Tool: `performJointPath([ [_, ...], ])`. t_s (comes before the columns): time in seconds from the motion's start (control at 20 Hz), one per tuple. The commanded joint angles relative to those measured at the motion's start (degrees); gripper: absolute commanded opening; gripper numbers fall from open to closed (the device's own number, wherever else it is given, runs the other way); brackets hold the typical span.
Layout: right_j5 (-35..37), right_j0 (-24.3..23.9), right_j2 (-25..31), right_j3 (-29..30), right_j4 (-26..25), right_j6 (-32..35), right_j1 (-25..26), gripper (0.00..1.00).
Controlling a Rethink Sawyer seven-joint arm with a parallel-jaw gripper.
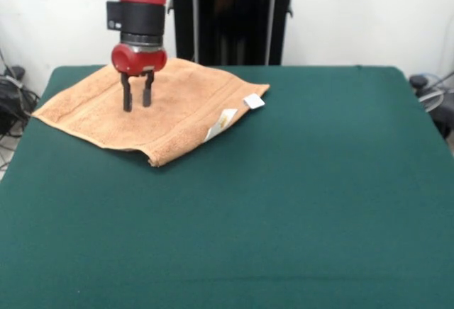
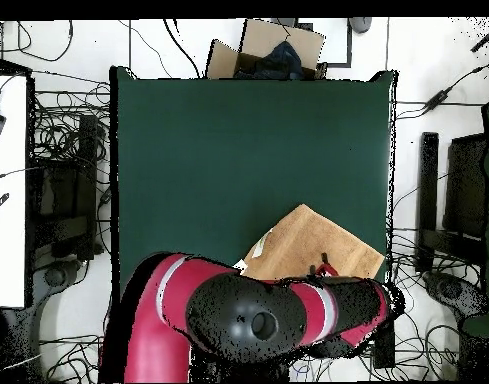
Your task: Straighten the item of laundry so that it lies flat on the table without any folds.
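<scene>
The item of laundry (image 1: 177, 107), a peach-orange towel, lies at the far left corner of the green table (image 1: 298, 203). It looks doubled over, with a thick folded edge toward the front and two white tags (image 1: 253, 101) sticking out on its right side. My gripper (image 1: 137, 100) points down at a tilt over the towel's left half, open, with its fingertips at or just above the cloth and nothing between them. In the overhead view the towel (image 2: 303, 243) lies by the table's (image 2: 238, 140) lower right edge. The arm hides its lower part, and only a red bit of the gripper (image 2: 325, 268) and its two dark fingers show.
The black pedestal column (image 1: 230, 15) stands right behind the towel. The towel's left corner reaches the table's left edge. A cardboard box (image 2: 268, 48) sits off the table's near side. Cables and black stands (image 2: 428, 200) lie on the floor around the table.
</scene>
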Motion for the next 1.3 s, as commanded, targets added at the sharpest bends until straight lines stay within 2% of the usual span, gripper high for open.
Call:
performJointPath([
  [0.05, 12.2, -0.1, 11.9, -16.2, -1.0, 2.9, 11.7, 1.0],
  [0.85, 14.2, 1.3, 7.9, -17.5, -9.5, 3.7, 14.6, 1.0],
  [1.3, 14.0, 1.2, 5.0, -18.5, -9.0, -0.8, 17.2, 1.0],
])
